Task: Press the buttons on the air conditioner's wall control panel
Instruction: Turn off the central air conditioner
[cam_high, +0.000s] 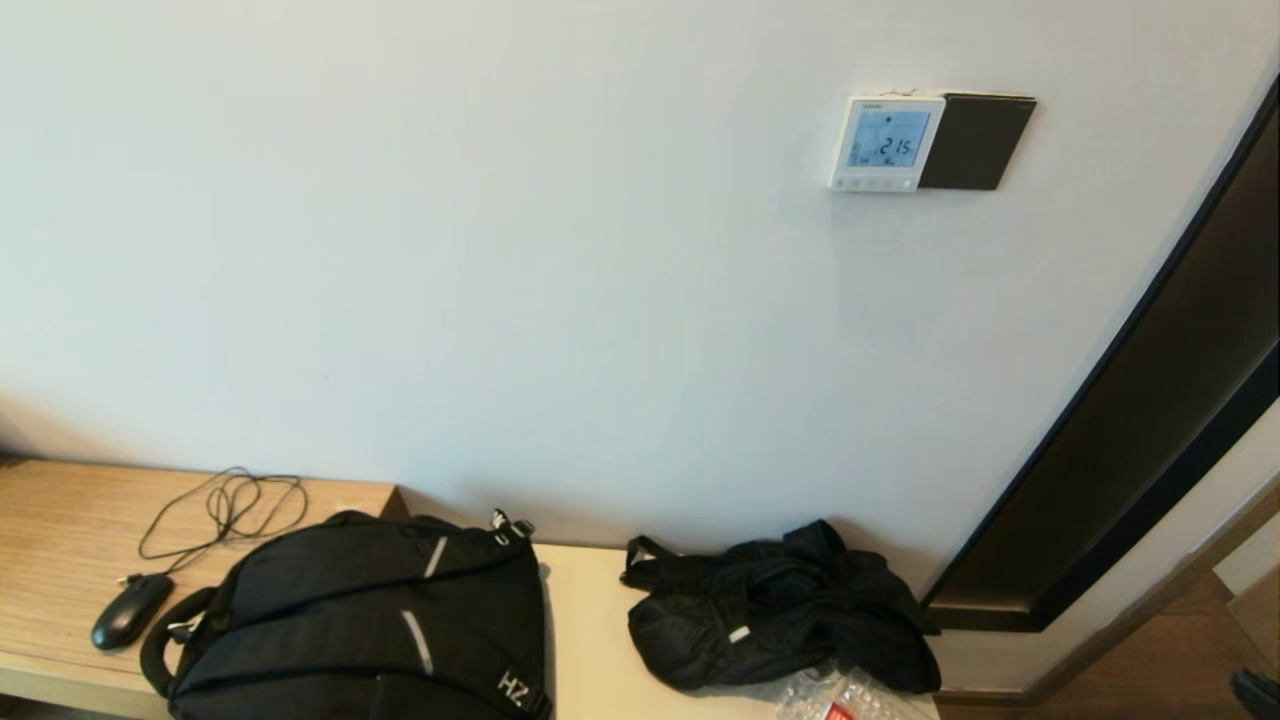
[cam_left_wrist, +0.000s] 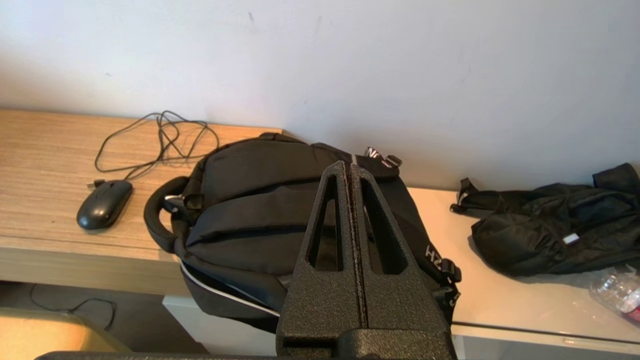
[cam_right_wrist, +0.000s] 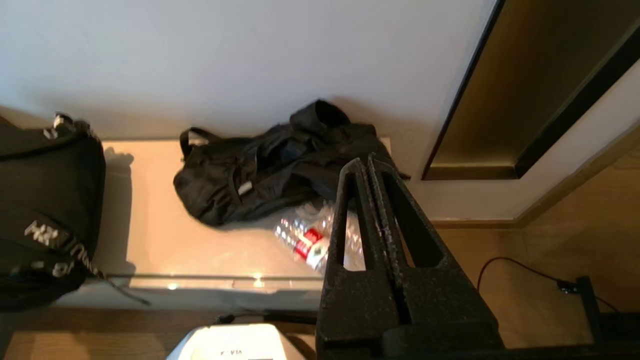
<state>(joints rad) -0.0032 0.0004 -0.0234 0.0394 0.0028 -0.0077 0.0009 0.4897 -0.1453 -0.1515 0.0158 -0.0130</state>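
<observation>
Panel: the air conditioner's wall control panel (cam_high: 886, 143) sits high up on the white wall (cam_high: 500, 250), toward the right in the head view. Small white square, pale blue screen lit up and reading 21.5 or so.

Buttons: the buttons (cam_high: 872, 184) run in a little row along the panel's lower edge. Too tiny to count for sure.

Black plate: a plain black plate (cam_high: 975, 141) sits right against the panel's right side, touching it.

Left gripper: the left gripper (cam_left_wrist: 350, 167) has its fingers pressed flat together, nothing between them. It hangs out over the black backpack (cam_left_wrist: 280, 210) on the bench, way below the panel and off to its left.

Right gripper: the right gripper (cam_right_wrist: 367, 162) is clamped tight too, holding nothing. It's low down over the crumpled black bag (cam_right_wrist: 270, 165) and a plastic water bottle (cam_right_wrist: 310, 240), nowhere near the panel.

Panel vs grippers: neither wrist view catches the panel at all, and neither gripper shows up in the head view.

Other stuff: a black mouse (cam_high: 131, 611) with its tangled cable (cam_high: 230, 510) lies on the wooden desk (cam_high: 60, 530), just left of the backpack.
</observation>
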